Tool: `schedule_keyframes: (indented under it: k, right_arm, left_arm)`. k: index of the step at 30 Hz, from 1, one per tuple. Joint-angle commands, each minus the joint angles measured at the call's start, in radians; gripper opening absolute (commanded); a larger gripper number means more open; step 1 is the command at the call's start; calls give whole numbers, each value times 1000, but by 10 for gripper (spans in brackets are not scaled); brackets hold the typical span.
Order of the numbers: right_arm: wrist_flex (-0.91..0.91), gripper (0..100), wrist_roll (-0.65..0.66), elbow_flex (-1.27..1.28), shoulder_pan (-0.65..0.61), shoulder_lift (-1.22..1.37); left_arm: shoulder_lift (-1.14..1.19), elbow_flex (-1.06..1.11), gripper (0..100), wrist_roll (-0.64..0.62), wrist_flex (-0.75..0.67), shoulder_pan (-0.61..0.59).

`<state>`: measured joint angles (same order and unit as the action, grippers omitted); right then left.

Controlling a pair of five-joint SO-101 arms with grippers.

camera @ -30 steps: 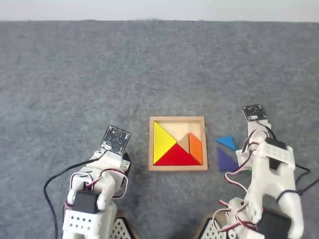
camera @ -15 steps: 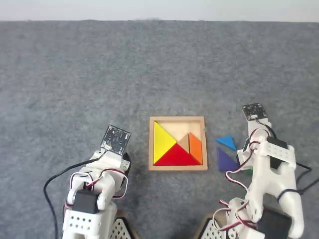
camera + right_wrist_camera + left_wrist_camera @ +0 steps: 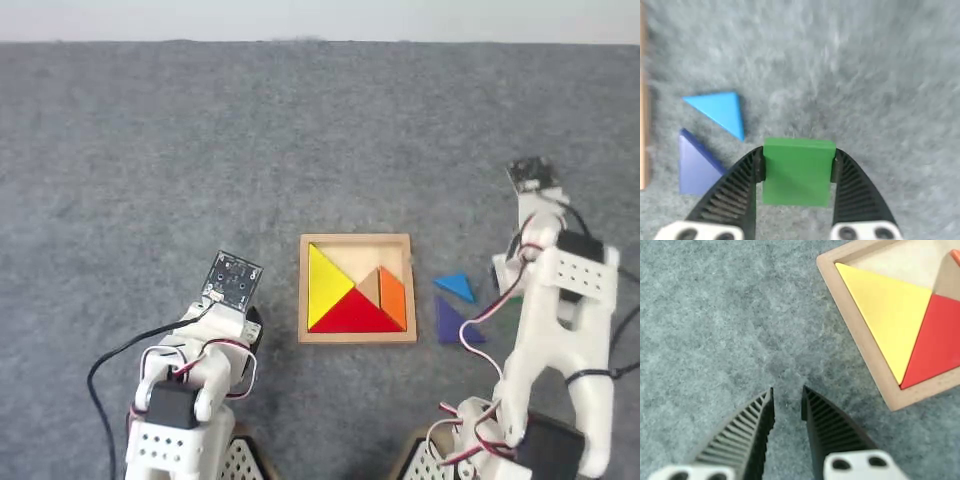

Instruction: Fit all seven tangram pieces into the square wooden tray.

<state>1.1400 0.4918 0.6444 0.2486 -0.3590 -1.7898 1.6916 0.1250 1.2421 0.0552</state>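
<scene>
The square wooden tray (image 3: 357, 239) lies mid-table and holds a yellow triangle (image 3: 325, 288), a red triangle (image 3: 358, 313), an orange piece (image 3: 393, 296) and a small tan triangle (image 3: 369, 288). Its far corner by the orange piece is bare. To its right on the carpet lie a light blue triangle (image 3: 456, 286) and a dark blue triangle (image 3: 455, 323). My right gripper (image 3: 797, 155) is shut on a green square piece (image 3: 798, 172), held above the carpet just right of the blue triangles. My left gripper (image 3: 788, 395) stands slightly open over bare carpet left of the tray (image 3: 865, 345), with nothing between its fingers.
Grey carpet covers the whole table. Wide free room lies beyond the tray and to its left. Both arm bases stand at the near edge.
The right arm has risen and swung away from the near edge, slightly rightward, carrying the green square with it. The left arm and the tray pieces have not moved.
</scene>
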Motion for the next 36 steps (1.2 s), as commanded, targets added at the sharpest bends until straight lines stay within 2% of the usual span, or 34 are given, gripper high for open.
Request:
schedule_keyframes:
  k: [1,7,10,13,24,36]
  right_arm:
    - [48,27,-52,-94,-119,-81]
    - [36,28,-172,-103,-429,-102]
    - [-1,29,-236,-149,-570,-13]
    - [-18,28,-250,-245,-648,136]
    - [-7,27,-189,-595,-742,627]
    - [-7,32,-235,-601,-783,661]
  left_arm:
    - [-2,-7,88,-6,5,2]
    - [-2,-7,88,-6,5,2]
    - [-2,-7,88,-6,5,2]
    - [-2,-7,88,-6,5,2]
    - [-2,-7,88,-6,5,2]
    - [-2,-7,88,-6,5,2]
